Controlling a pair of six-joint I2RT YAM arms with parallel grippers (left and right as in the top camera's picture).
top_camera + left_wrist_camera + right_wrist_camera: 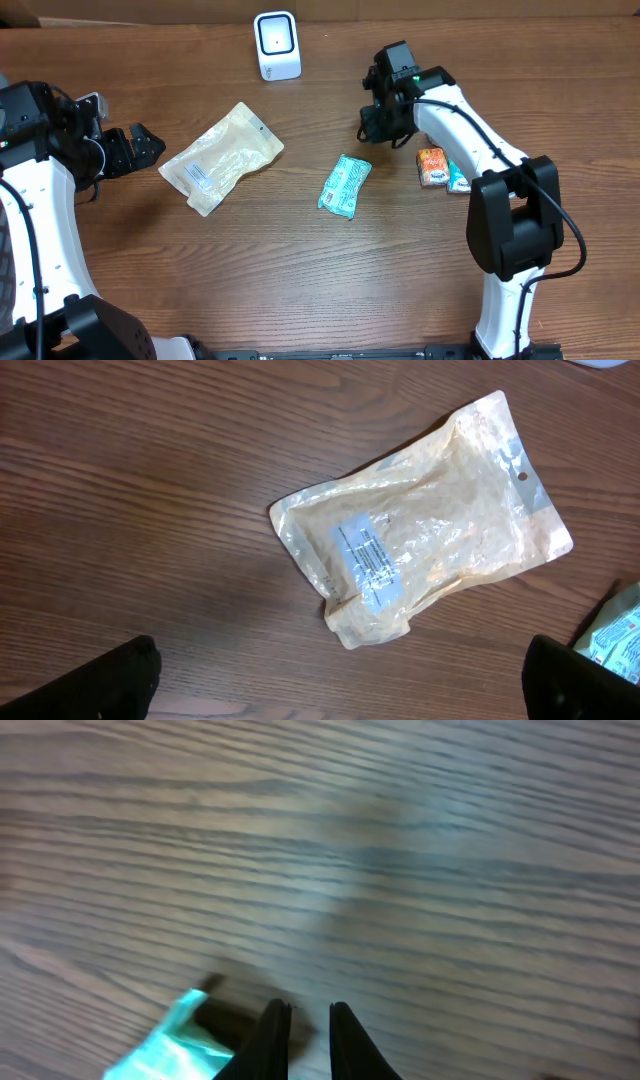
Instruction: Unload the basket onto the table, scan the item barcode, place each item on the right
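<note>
Teal packet (345, 186): lies flat near the middle of the wooden table (300, 280), tilted, with nothing gripping it.

Right gripper (370, 130): hangs just above and to the right of that packet, pointing down at the wood. Fingers (272, 1025) drawn almost together with only a slim gap and nothing between them (the wrist view is blurred, with a teal corner at its lower left). Arm reaches forward from its base, elbow bent, past an orange packet (432, 166) and a small teal one (458, 178) lying side by side.

Barcode scanner (277, 45): stands upright at the far edge, well apart from the packet.

Tan pouch (222, 157): lies flat left of the packet, white label facing up.

Left gripper (155, 147): hangs high at the left, aimed toward the pouch, fingers spread wide and empty.
</note>
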